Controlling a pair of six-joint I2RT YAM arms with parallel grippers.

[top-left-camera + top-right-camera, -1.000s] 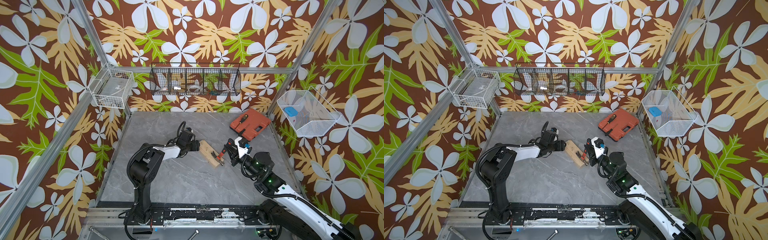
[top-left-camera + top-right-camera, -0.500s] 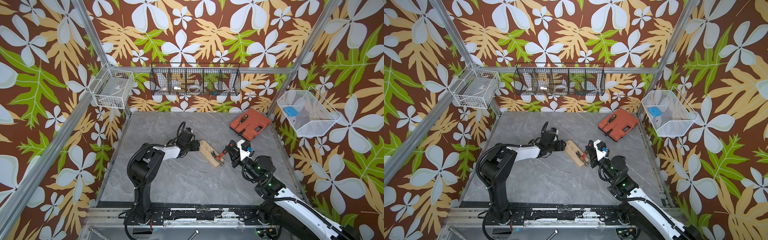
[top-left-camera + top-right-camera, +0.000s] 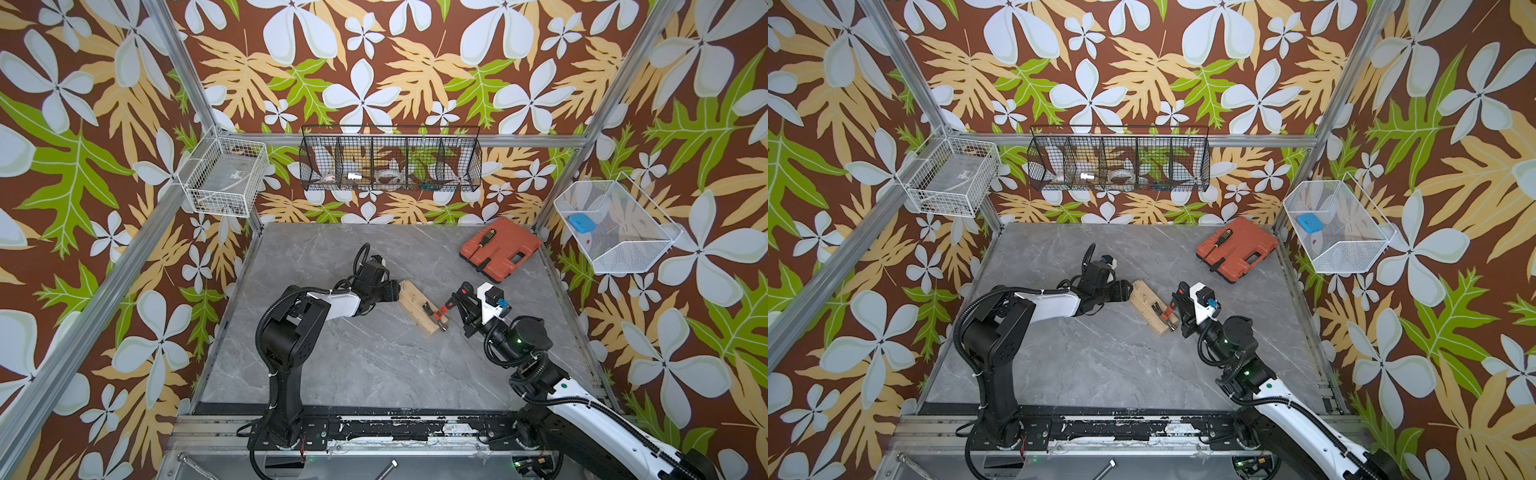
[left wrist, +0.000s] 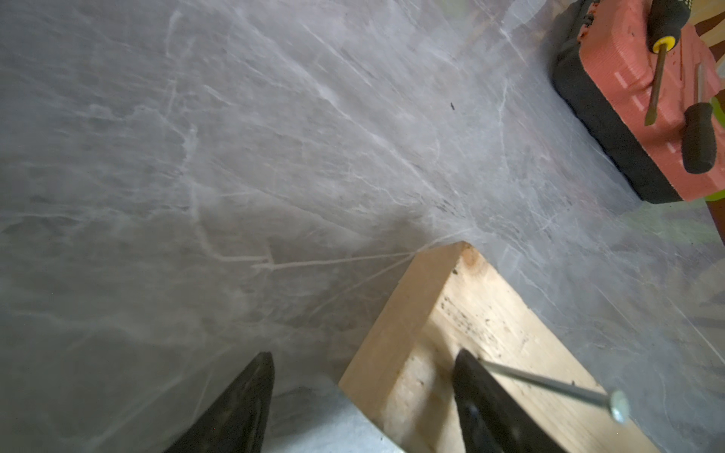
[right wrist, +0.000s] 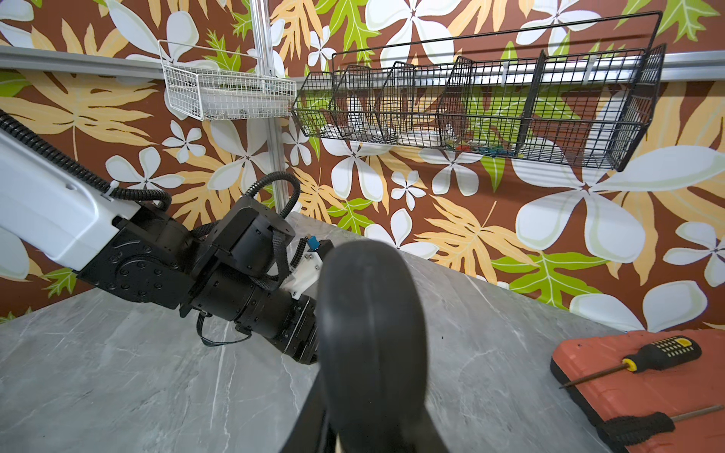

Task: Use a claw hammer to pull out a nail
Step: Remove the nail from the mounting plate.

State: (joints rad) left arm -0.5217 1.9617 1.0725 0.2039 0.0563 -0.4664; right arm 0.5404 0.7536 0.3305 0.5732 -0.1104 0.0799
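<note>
A wooden block lies mid-table. The claw hammer rests its silver head on the block's near end, and its orange-red shaft rises to the right. My right gripper is shut on the hammer's black handle. My left gripper is open at the block's far end: one finger is over the top face, the other beside the block above the table. A nail leans out of the block by that finger.
An orange-red tool case with a screwdriver sits at the back right. A black wire basket hangs on the back wall. White baskets hang at left and right. The left arm reaches across.
The right arm has shifted slightly with the hammer handle, while the head stays on the block. The left arm and the block have not moved.
</note>
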